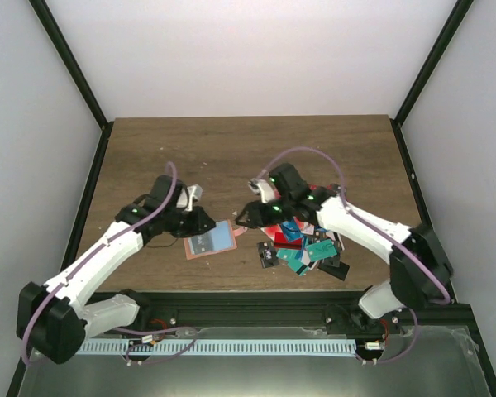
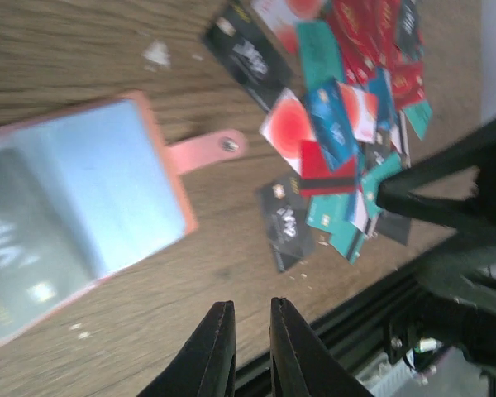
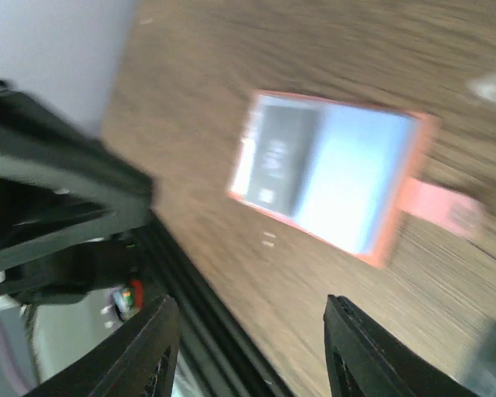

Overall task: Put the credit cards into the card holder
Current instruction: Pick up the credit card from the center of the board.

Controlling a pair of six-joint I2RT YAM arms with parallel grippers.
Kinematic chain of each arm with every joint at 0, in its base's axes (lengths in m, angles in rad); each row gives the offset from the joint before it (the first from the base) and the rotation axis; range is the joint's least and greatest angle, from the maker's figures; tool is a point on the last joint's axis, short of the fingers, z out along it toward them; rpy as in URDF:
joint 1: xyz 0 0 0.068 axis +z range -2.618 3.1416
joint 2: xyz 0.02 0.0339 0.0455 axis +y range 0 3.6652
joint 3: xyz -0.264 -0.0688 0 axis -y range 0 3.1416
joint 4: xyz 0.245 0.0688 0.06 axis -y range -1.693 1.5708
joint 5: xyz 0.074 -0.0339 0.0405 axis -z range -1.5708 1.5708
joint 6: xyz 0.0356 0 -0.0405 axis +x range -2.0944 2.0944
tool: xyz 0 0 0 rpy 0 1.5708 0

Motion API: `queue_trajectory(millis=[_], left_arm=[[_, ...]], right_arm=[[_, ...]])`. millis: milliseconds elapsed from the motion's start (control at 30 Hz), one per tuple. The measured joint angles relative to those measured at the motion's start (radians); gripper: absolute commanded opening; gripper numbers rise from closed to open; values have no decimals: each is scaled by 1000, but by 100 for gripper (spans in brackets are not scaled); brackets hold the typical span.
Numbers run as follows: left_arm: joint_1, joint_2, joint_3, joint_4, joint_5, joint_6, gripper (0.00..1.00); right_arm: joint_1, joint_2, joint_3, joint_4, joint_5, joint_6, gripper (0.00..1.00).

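Here the left arm (image 1: 107,248) reaches forward and bends inward, and its left tool (image 2: 250,308) hangs over the far edge of the card holder (image 1: 208,240). Its fingers are almost together (only a thin gap, nothing in it). The right arm (image 1: 355,219) bends in from the other side. The right tool (image 3: 250,304) has its fingers well apart and empty, near the holder's strap (image 2: 207,150). The holder lies open and flat on the table (image 1: 231,149), and the credit cards (image 1: 302,248) lie in an overlapping pile to its right. A dark card shows inside one clear pocket. The right wrist view is blurred, the left wrist view cuts off the holder, and many cards are half covered.
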Motion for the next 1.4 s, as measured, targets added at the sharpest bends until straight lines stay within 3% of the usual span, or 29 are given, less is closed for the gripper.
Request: queue_trajectory(millis=[267,533,833,1067,1400], left_arm=[[-264,247,30,193,13,-34,20],[-357,550,209,309,8,-31,29],[-366,902,596,304,-18,-1,37],[-366,1148,946,220,-45,42,38],[-396,1233,974,115,-49,107,39]], right_arm=[[-99,-336,-452,-97,219,216,68],[-191,-529,-558,-153,322,323,79],[-373,-412,-462,-254,547,325,77],[-397,-276,-373,-298,714,340,76],[-397,-218,-448,-304,697,323,69]])
